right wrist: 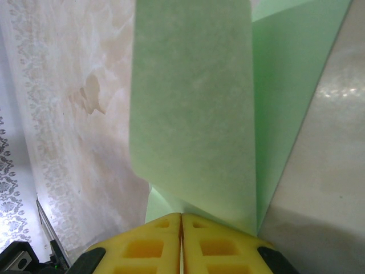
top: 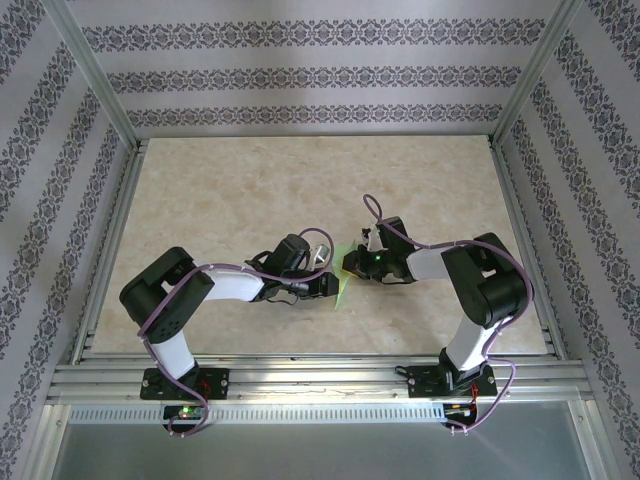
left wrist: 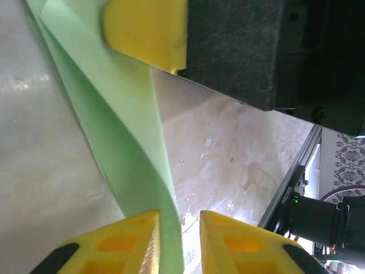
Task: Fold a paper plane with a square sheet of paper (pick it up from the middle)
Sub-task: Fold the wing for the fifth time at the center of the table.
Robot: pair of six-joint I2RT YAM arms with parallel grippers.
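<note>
Fingers [left wrist: 128,245] of the left hand [left wrist: 179,222], yellow-padded, stand apart. The thin pale green square sheet of paper [left wrist: 125,125] runs up through the gap and lies against one pad without being pinched. The sheet, doubled into overlapping layers, sits between the two hands over the middle of the beige marbled worktop [top: 250,190]; whether it touches the surface I cannot tell. To its right, the right hand [right wrist: 181,225] has its yellow pads pressed together, clamped on the paper, with a flap curling up above them. I judge the paper near weightless, limp, and quick to crease or tear. It will sag wherever it is unsupported, so a hold belongs on the stacked layers beside the fold, near the middle, with light pressure. Count: one sheet, two hands, two arms.
</note>
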